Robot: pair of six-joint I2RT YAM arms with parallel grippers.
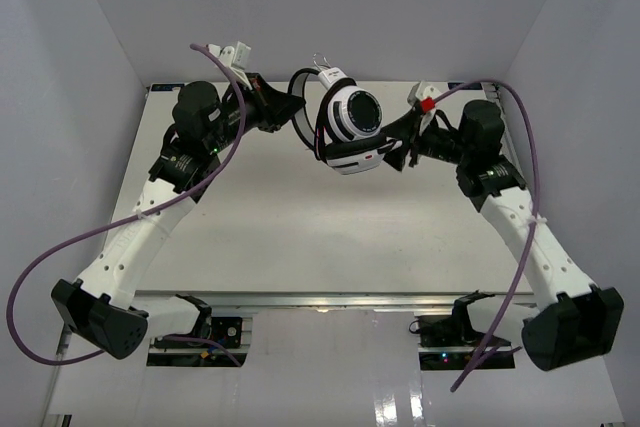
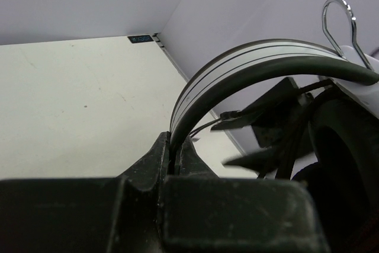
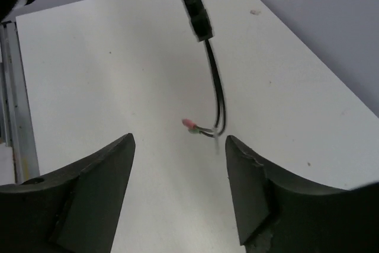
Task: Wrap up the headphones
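Note:
The headphones hang in the air above the back of the table: a white earcup with a black centre and a thin black headband. My left gripper is shut on the headband, which sits pinched between its fingertips. My right gripper is open and empty just right of the earcup. In the right wrist view the black cord dangles ahead of the open gripper. It ends in small red and green plugs above the table.
The white table lies inside a grey-walled enclosure, with walls close on the left, right and back. Purple cables loop off both arms. A metal wire hook sticks up at the headband's end.

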